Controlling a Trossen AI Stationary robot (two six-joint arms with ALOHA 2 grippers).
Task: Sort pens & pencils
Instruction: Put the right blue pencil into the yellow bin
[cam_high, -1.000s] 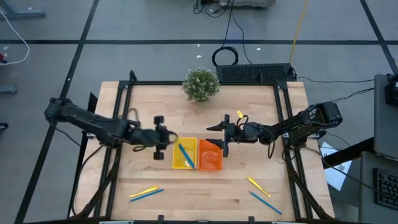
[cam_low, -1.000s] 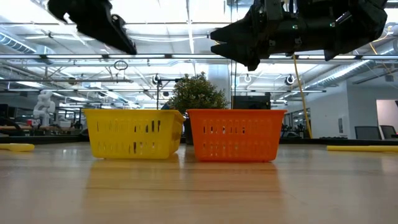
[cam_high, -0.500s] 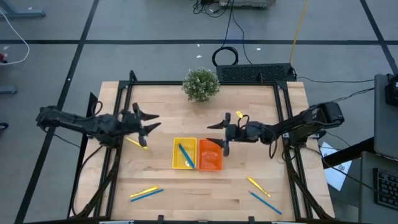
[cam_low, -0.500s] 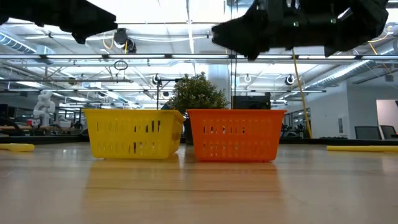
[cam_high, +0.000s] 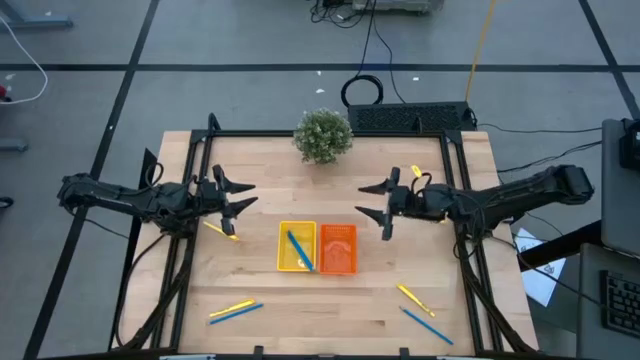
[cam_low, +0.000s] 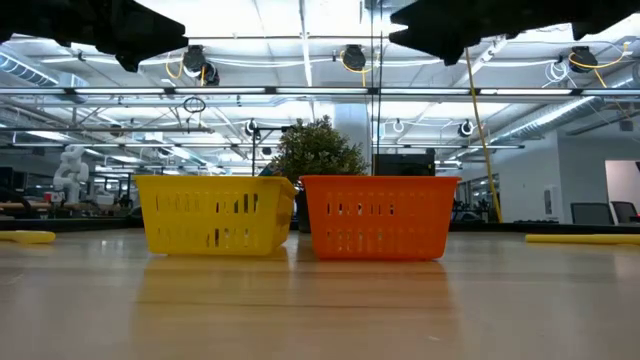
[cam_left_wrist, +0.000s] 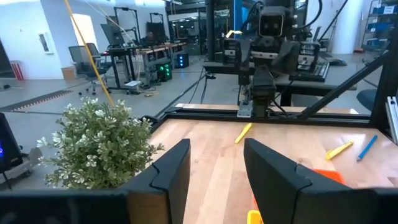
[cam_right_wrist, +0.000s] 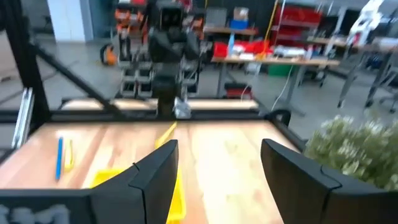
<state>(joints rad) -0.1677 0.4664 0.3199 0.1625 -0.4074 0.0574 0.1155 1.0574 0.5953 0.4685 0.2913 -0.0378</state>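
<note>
On the wood-grain table (cam_high: 330, 290), slotted plastic yellow tray (cam_high: 297, 247) is holding a thin blue pen (cam_high: 299, 249) while left gripper (cam_high: 237, 194) and right gripper (cam_high: 374, 201) are hovering wide, empty.

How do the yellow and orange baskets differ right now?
The yellow basket holds a blue pen; no pen or pencil shows in the orange basket. The yellow basket sits on the left arm's side, the orange basket on the right arm's. Both stand upright, side by side, alike in size and slotted walls.
</note>
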